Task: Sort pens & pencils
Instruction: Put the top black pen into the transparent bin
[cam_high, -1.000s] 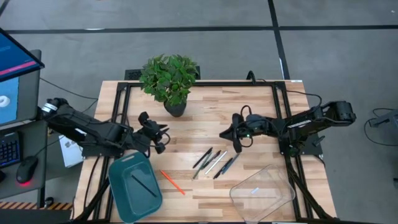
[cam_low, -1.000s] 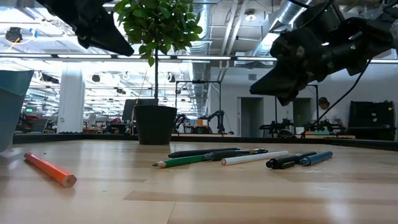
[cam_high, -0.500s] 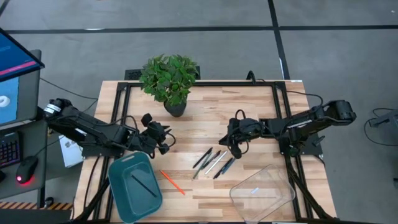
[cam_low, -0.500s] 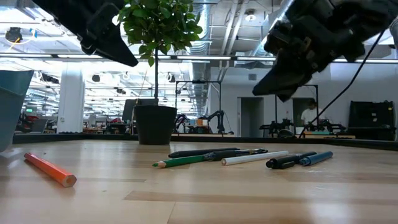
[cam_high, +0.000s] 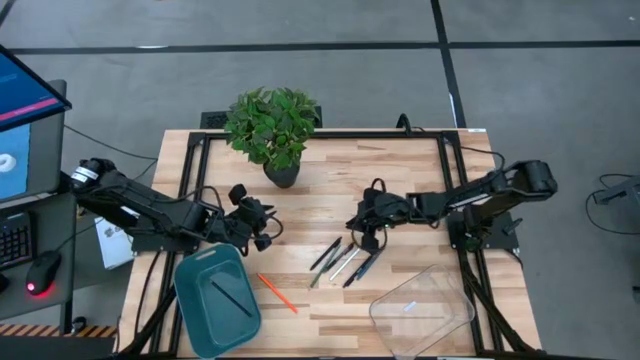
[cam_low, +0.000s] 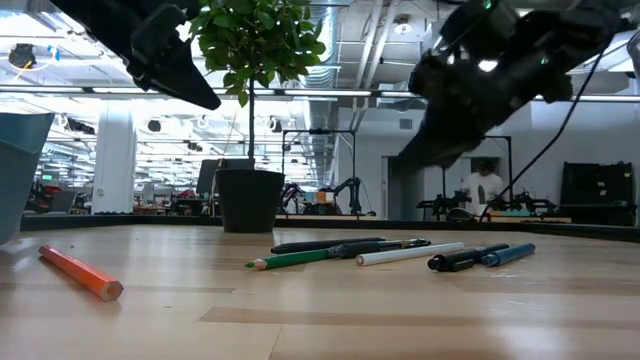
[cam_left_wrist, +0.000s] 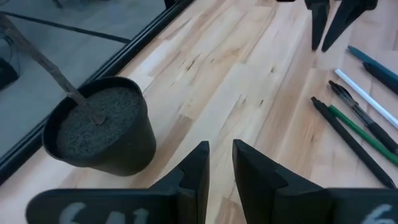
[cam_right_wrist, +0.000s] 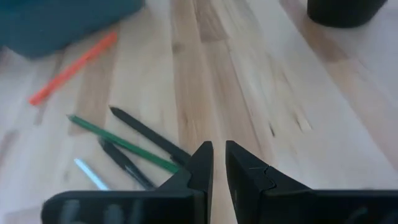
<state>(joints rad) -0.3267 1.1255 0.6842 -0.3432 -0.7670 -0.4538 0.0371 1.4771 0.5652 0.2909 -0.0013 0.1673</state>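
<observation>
Pale wooden tabletop (cam_high: 330, 185) is filling the middle and lower part of the high view; the right gripper (cam_high: 366, 238), fingers nearly together and empty, is hovering at centre over the loose cluster of pens and pencils (cam_high: 344, 262), reaching for one. Lower left, the left gripper (cam_high: 262, 228), narrowly parted and empty, is waiting over bare table just behind the teal plastic tray (cam_high: 190, 300). In the low view, the bright orange pencil (cam_low: 79, 272) is lying apart at left. The next move likely calls for spreading the fingers, then lowering onto one stick.
</observation>
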